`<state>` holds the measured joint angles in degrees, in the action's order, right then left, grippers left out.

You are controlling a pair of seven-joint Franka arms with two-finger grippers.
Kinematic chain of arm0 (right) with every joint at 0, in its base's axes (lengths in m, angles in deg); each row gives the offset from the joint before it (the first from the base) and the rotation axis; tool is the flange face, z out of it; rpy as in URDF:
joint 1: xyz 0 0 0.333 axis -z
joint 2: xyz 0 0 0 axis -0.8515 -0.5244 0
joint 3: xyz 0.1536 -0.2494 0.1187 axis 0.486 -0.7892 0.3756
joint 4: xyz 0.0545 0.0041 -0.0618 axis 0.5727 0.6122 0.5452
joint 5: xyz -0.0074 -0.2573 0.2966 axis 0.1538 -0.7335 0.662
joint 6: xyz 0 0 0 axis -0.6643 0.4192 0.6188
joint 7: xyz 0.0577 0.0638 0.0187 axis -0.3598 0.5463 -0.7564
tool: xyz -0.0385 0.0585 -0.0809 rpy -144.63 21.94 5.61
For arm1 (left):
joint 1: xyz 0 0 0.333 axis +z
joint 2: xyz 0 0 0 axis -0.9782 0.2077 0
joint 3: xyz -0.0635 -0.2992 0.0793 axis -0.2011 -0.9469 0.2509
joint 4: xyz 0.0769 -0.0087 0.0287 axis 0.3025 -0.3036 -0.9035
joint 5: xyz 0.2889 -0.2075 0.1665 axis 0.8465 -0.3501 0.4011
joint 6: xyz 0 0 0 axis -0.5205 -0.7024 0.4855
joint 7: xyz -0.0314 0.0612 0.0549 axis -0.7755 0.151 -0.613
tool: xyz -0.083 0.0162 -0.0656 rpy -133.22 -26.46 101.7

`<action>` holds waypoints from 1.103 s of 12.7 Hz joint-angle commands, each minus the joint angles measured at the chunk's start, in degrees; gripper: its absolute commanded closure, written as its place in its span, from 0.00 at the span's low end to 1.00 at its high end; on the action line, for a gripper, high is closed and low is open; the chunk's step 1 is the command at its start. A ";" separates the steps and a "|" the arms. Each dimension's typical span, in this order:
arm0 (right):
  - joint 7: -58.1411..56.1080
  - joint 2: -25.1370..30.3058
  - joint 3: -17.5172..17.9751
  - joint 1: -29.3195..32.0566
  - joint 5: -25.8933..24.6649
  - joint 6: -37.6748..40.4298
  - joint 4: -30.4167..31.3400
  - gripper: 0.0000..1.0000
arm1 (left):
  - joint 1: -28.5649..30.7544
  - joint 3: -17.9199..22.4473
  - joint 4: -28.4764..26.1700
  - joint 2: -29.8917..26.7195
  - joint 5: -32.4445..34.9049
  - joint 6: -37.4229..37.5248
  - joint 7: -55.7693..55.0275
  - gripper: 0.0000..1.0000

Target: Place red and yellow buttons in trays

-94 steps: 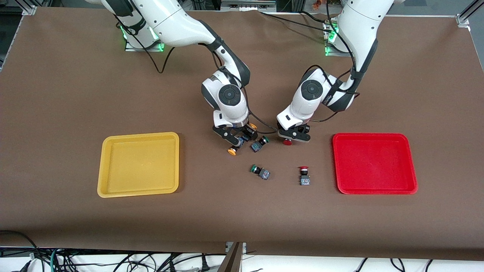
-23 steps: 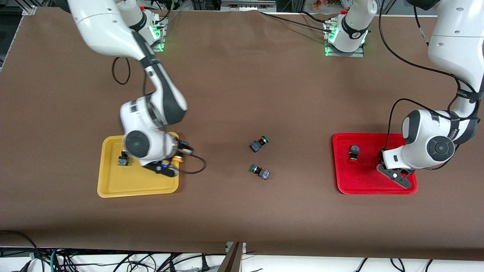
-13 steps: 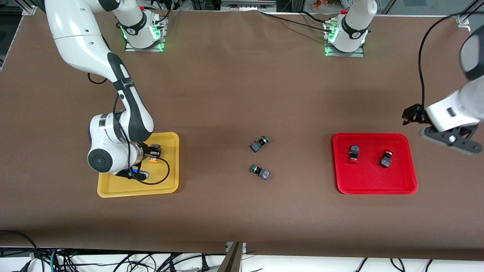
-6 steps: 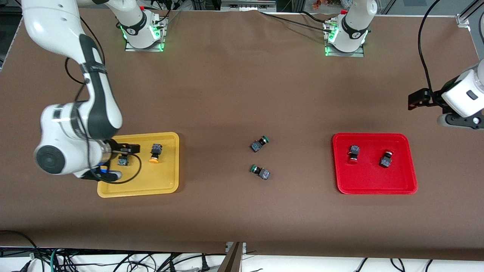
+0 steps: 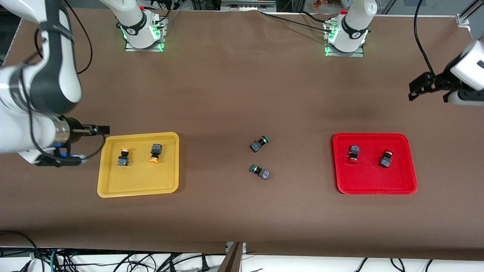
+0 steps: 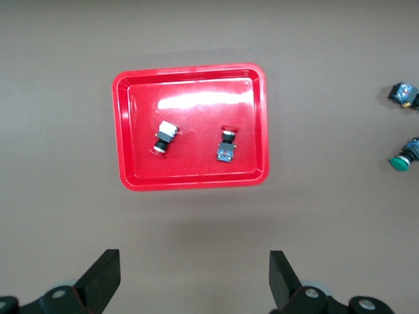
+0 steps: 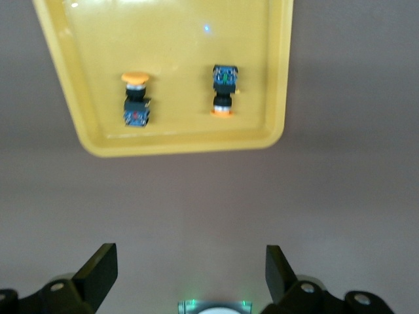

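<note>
The yellow tray (image 5: pixel 140 177) holds two yellow buttons (image 5: pixel 123 156) (image 5: pixel 155 153). The red tray (image 5: pixel 370 177) holds two red buttons (image 5: pixel 353 153) (image 5: pixel 385 158). My right gripper (image 5: pixel 93 146) is open and empty, up over bare table beside the yellow tray, toward the right arm's end. My left gripper (image 5: pixel 431 94) is open and empty, high over bare table toward the left arm's end. The left wrist view shows the red tray (image 6: pixel 196 163) with both red buttons (image 6: pixel 163 136) (image 6: pixel 226 145). The right wrist view shows the yellow tray (image 7: pixel 177 52) with both yellow buttons (image 7: pixel 135 98) (image 7: pixel 224 91).
Two green-capped buttons (image 5: pixel 259 143) (image 5: pixel 260 171) lie on the brown table between the trays. They also show in the left wrist view (image 6: pixel 402 95) (image 6: pixel 406 154). The arm bases (image 5: pixel 141 34) (image 5: pixel 346 36) stand farthest from the front camera.
Both grippers let go of buttons in the trays and drew away. My right gripper moved off the yellow tray toward the table's end; my left gripper rose higher.
</note>
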<state>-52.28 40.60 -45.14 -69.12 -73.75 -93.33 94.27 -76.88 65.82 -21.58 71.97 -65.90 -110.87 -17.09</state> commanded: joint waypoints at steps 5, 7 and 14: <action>-1.65 19.85 7.87 8.54 -5.50 3.14 8.97 0.00 | -4.02 4.18 -2.14 -2.03 -0.80 -2.05 2.32 0.00; -1.56 23.38 7.96 8.90 -5.33 3.65 9.23 0.00 | -4.30 4.81 -2.22 -1.86 -0.80 -2.05 2.24 0.00; -1.65 23.39 9.19 8.38 -6.11 5.15 9.06 0.00 | -4.21 4.10 -0.20 0.08 -0.80 -0.29 2.41 0.00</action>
<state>-53.49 63.97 -36.63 -61.00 -78.69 -88.66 103.27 -80.40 69.52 -23.59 71.37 -65.90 -112.11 -16.14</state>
